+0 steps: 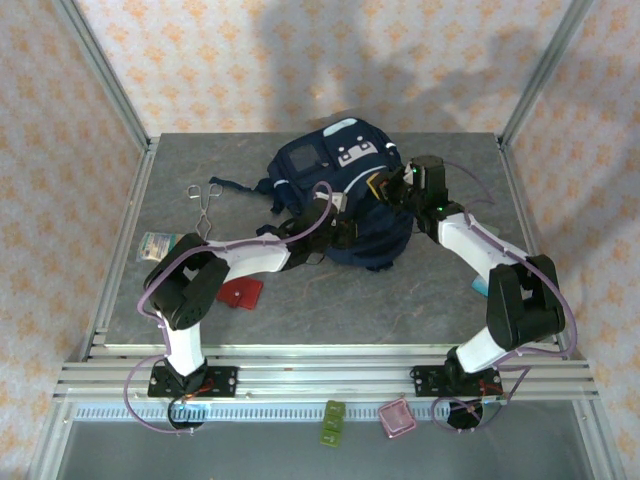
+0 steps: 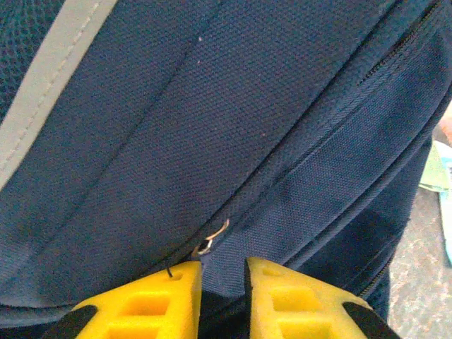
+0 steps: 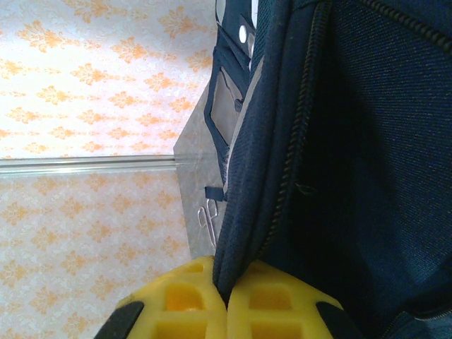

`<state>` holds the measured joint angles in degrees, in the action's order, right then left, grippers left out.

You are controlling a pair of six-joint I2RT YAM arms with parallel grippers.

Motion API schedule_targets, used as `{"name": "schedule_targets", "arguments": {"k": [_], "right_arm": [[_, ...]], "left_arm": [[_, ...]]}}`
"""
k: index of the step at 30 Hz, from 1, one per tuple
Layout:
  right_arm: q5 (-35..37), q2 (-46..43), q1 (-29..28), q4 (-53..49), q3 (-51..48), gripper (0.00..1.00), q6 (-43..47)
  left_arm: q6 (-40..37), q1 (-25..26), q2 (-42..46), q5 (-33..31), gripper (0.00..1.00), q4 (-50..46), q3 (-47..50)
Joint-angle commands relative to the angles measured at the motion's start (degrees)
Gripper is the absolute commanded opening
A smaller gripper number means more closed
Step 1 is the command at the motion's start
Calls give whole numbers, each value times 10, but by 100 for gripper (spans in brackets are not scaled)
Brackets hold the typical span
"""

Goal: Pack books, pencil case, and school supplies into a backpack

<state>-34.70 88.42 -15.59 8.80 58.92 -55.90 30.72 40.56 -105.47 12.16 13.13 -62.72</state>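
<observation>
The large navy-blue fabric backpack [image 1: 385, 240] lies in the middle of the grey stone-patterned table [image 1: 400, 300], its grey front panel turned toward the far wall. Both arms meet over it.

The right gripper [image 3: 224, 274] is clenched on a fold of the bag's navy cloth, just beside a line of dark zip teeth [image 3: 293, 162]. I take that as an anchor, holding the fabric lifted and taut so the zip can run.

The left gripper [image 2: 222, 275] is pushed up against the bag's side, its yellow fingers [image 2: 152, 304] narrowly apart. A small metal zip pull [image 2: 212, 240] sits just beyond their tips, and the gripper looks placed to catch it. Whether it has cloth pinched or nothing at all I cannot tell, because the gap is dark and cut off by the bottom of the left wrist view.

The small flat red square item [image 1: 245, 292] rests on the table beside the left arm's elbow, partly covered by it and well apart from the bag, so I judge the packing unfinished.

A thin metal scissor-like tool [image 1: 205, 205] and a small pale packet [image 1: 155, 245] lie toward the left edge. A teal scrap [image 1: 480, 287] peeks from behind the right forearm, too covered to name.

The bag's inside is only partly in view, dark past the lifted zip edge. I cannot say how far the zip is open or what the bag already holds.
</observation>
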Motion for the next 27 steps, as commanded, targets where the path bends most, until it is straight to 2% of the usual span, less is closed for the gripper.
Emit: {"name": "schedule_targets", "arguments": {"k": [1,4,11,14,20,23,27], "right_arm": [[-40,-12,-15,72,11,0,3],[-40,-16,-15,71,10,0,3],[-40,-25,-15,71,12,0,-1],[-42,-25,-15,71,15,0,-3],[-43,-25,-17,67,22,0,-2],[-44,-25,-18,68,22,0,-3],[-45,-22,-21,68,23,0,-2]], "left_arm": [[14,8,16,-7,27,-9,26],[15,6,49,-54,35,-21,48],[13,-4,80,-81,43,-54,55],[17,-4,94,-91,50,-41,71],[20,-7,83,-132,52,-81,59],[12,-7,78,-115,52,-75,53],[-19,-7,70,-42,52,-22,43]]}}
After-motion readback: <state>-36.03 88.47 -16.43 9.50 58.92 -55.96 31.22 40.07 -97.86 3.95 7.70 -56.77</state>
